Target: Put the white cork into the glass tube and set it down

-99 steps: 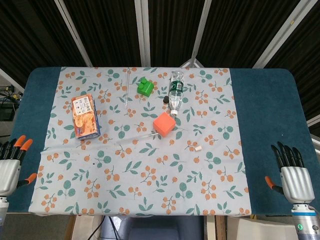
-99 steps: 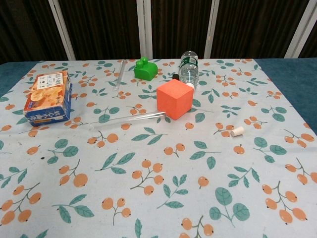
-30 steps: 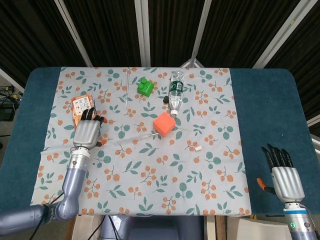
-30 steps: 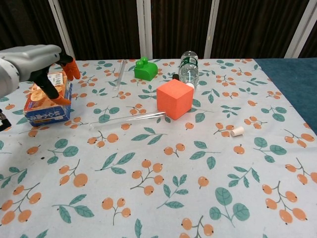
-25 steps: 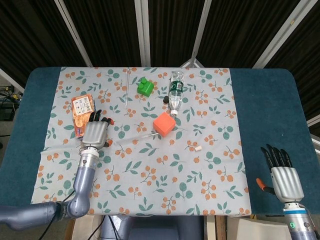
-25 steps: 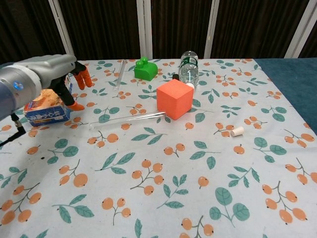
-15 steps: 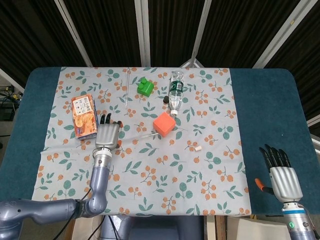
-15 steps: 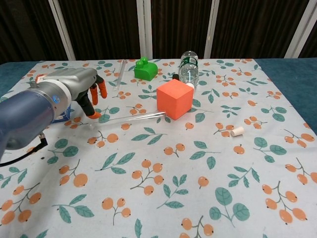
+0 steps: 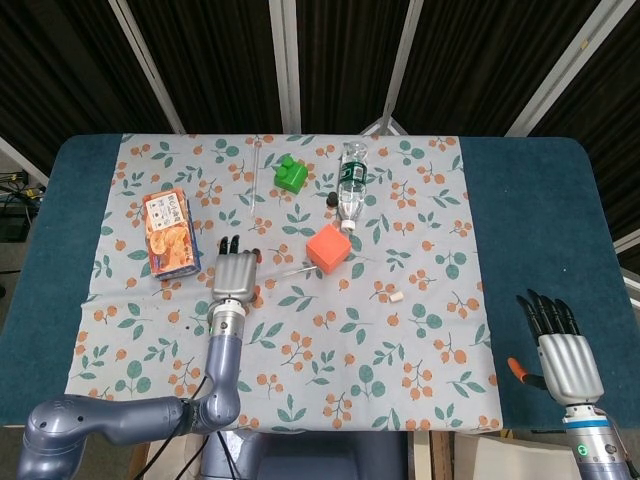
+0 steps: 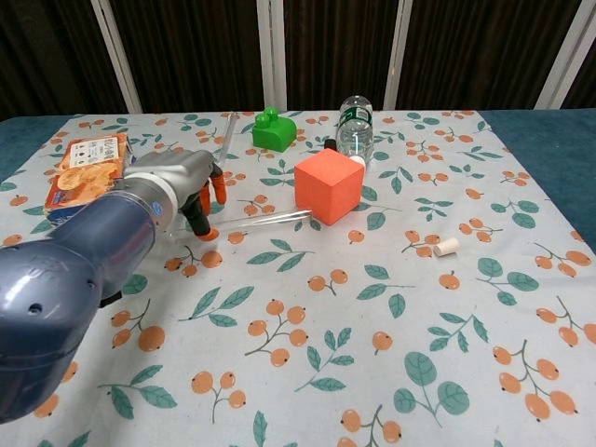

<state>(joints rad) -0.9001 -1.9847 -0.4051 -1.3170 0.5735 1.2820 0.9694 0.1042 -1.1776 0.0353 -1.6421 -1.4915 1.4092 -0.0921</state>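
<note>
The cork [image 10: 445, 246] lies on the cloth [image 10: 307, 372], right of the orange cube [image 10: 328, 185] and apart from it. The tube [image 10: 256, 222] lies flat, one end by the cube, the other under the left hand [image 10: 186, 182], fingers half closed, holding nothing. The right hand [image 9: 566, 362] hovers over the table's edge, fingers apart.

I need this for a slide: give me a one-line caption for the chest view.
Left hand reaches over the glass tube lying beside the orange cube; white cork waits apart.
</note>
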